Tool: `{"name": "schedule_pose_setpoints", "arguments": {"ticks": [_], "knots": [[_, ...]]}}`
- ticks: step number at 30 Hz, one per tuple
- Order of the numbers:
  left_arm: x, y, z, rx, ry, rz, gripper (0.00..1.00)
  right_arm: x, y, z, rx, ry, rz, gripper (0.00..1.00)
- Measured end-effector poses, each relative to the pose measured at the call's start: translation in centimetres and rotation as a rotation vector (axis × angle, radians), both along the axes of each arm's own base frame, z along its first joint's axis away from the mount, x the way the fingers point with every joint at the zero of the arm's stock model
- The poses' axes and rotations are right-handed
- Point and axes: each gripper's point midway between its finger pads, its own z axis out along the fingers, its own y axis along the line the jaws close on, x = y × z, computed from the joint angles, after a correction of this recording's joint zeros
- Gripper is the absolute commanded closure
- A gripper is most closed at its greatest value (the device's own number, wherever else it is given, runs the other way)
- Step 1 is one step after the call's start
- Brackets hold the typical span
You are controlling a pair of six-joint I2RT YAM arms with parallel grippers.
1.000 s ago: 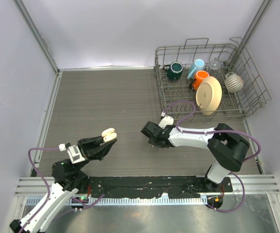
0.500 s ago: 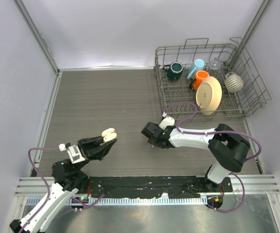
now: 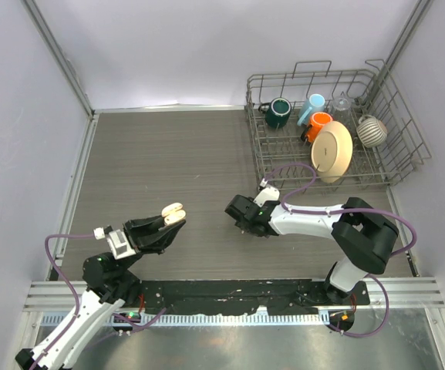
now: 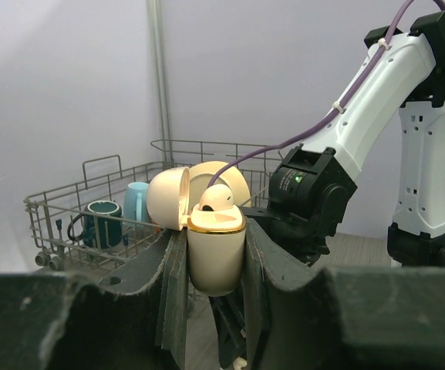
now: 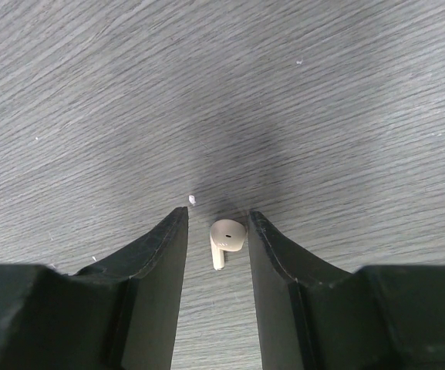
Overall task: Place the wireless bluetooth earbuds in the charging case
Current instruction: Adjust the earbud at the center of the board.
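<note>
Case [image 4: 214, 266], open, clamped in left pincer [image 4: 216, 239] | loose earbud [image 5: 226, 236] between slightly parted right pincer [image 5: 217, 217]

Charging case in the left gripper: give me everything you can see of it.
The charging case is a small rounded shell, glossy cream plastic by its look, with a gold rim. Its hinged lid stands open. One white earbud sits in it. It is upright, held aloft, pinched between the fingers of the left gripper.
</note>
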Motion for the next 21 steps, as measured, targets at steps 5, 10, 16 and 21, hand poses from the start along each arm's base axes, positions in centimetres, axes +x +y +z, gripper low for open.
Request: {"name": "schedule_pose_setpoints", "arguments": {"ticks": [5,10,16,21], "knots": [[0.1,-0.1,-0.3,0.009,0.011,0.000,1.00,0.0,0.0,0.1,0.003,-0.002,0.001,0.57],[0.1,-0.1,-0.3,0.009,0.012,0.000,1.00,-0.1,-0.1,0.3,0.002,0.000,0.000,0.57],[0.1,-0.1,-0.3,0.009,0.011,-0.001,1.00,-0.7,-0.9,0.2,-0.025,0.025,-0.009,0.57],[0.1,-0.1,-0.3,0.009,0.011,-0.001,1.00,-1.1,-1.5,0.2,-0.044,0.041,-0.017,0.57]]}}
